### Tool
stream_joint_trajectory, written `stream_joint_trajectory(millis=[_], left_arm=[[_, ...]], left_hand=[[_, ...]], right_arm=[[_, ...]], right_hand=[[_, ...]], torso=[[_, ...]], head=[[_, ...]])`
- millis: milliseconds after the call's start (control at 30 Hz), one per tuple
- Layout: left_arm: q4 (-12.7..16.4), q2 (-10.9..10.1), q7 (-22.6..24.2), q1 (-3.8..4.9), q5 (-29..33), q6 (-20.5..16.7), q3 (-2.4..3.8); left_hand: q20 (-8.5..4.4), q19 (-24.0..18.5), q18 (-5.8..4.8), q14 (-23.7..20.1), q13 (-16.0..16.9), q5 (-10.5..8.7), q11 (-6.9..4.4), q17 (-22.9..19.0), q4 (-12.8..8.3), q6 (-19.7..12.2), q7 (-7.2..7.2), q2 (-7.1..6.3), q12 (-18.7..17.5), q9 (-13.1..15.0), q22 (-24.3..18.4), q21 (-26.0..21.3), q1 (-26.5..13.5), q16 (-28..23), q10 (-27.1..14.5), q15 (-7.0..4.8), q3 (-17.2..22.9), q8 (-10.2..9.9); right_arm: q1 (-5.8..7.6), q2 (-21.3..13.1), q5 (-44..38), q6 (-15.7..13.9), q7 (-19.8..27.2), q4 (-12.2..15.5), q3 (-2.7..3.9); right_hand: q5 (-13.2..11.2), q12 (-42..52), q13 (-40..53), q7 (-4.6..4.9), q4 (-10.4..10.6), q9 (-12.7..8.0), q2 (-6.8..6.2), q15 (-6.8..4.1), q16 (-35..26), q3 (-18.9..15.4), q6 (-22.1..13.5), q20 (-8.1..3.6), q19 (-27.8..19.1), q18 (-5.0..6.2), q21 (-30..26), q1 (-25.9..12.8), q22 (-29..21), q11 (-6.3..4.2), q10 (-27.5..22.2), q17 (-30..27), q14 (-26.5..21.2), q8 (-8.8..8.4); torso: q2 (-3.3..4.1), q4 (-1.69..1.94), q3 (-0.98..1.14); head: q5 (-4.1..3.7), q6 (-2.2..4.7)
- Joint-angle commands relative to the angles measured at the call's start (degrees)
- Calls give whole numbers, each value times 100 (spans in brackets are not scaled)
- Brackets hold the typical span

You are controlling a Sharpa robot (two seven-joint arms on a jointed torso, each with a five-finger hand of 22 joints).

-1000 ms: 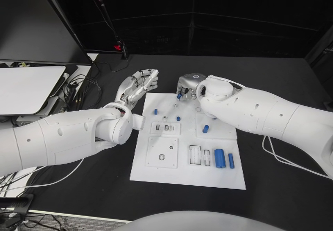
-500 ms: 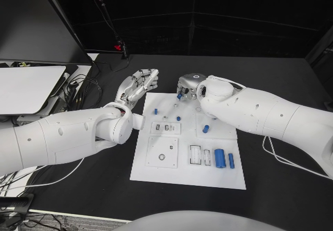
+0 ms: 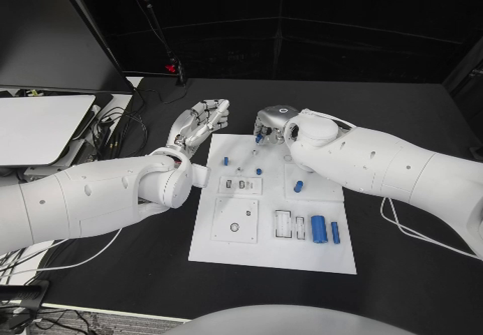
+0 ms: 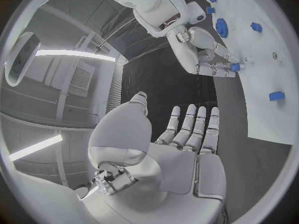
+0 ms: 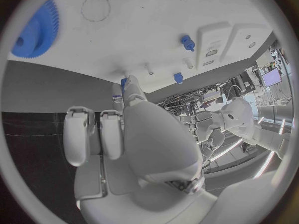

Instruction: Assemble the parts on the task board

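A small blue part (image 3: 259, 138) sits at the far edge of the white task board (image 3: 232, 251), pinched in the fingertips of the right hand (image 3: 271, 124). More blue pieces lie on the board, including a blue cylinder (image 3: 318, 229) near its right side. The left hand (image 3: 202, 120) hovers just off the board's far left corner, holding nothing, fingers extended and apart.

Robotics lab — black table (image 3: 403, 279), monitor (image 3: 45, 129), loose cables (image 3: 121, 132).
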Motion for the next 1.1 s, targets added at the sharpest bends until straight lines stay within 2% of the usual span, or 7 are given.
stream_joint_trajectory(millis=[33, 300, 600, 833, 967, 1033, 1100], left_arm=[[1, 4, 1185, 7, -45, 49, 4], [-2, 1, 1174, 7, -45, 45, 4], [-12, 6, 1165, 7, -45, 53, 4], [-22, 11, 1162, 7, -45, 56, 4], [-35, 26, 1161, 7, -45, 66, 4], [-51, 35, 1162, 6, -45, 72, 4], [-81, 47, 1164, 3, -45, 80, 4]], left_hand=[[-12, -48, 113, -32, -7, 25, 13, -7, -6, -2, 919, 74, 24, -8, 6, 24, 3, 33, -29, 7, -27, 25], [-12, -48, 113, -32, -7, 25, 13, -7, -6, -2, 919, 74, 24, -8, 6, 24, 3, 33, -29, 7, -27, 25], [-12, -48, 112, -34, -6, 29, 13, -7, -6, -3, 919, 81, 26, -11, 7, 27, 10, 35, -31, 8, -28, 27], [-12, -48, 112, -34, -6, 29, 13, -7, -6, -3, 919, 81, 26, -11, 7, 27, 10, 35, -31, 8, -28, 27], [-12, -48, 112, -34, -6, 29, 13, -7, -6, -3, 919, 81, 26, -11, 7, 27, 10, 35, -31, 8, -28, 27], [-12, -48, 112, -34, -6, 29, 13, -7, -6, -3, 919, 81, 26, -12, 7, 27, 10, 35, -31, 8, -28, 27], [-11, -54, 112, -36, -6, 36, 13, -6, -7, -5, 919, 89, 29, -16, 7, 27, 19, 37, -31, 8, -31, 29]], right_arm=[[13, 1, -42, -125, 37, 9, 3], [12, -1, -42, -30, -29, 9, 3], [10, -33, -42, -37, -17, 29, 3], [5, -58, -34, -46, 7, 55, 3], [-12, -128, 8, -339, 86, 129, 2], [-20, -196, 137, -695, 212, 195, 2], [-27, -337, 526, -1273, 451, 333, 2]], right_hand=[[9, -39, -12, 33, 20, -19, -32, -12, -14, 31, -42, 2, 59, 6, -30, 26, 596, 20, -12, -3, 313, -50], [8, -66, -15, 37, 28, -41, -95, 40, -24, 16, -171, 33, 56, 4, -35, -10, 592, 61, -177, -27, 310, -148], [6, -47, -1, -67, 8, -52, -279, 267, -121, -97, -531, 218, -45, 36, -124, -255, 432, 231, -514, -285, 252, -223], [5, -43, 1, -70, 3, -43, -295, 262, -131, -109, -549, 236, -49, 41, -130, -311, 426, 239, -536, -310, 245, -208], [6, -35, 5, 14, -6, -30, -294, 250, -140, -106, -523, 246, -60, 51, -142, -366, 406, 241, -544, -333, 239, -186], [6, -17, 12, 72, 9, -22, -274, 262, -163, -104, -493, 255, -84, 62, -165, -428, 364, 239, -510, -396, 226, -170], [7, -4, 15, 84, 21, -24, -251, 233, -220, -100, -507, 250, -151, 94, -225, -490, 248, 237, -471, -549, 197, -180]], torso=[[2, 0, 0], [2, 2, 0], [-1, -1, 0], [1, 2, 1], [-1, 9, 2], [-2, 9, 5], [-6, -10, 3]], head=[[-1, -1], [-4, -7], [-6, -20], [-16, -27], [-39, -13], [-55, 14], [-58, 32]])
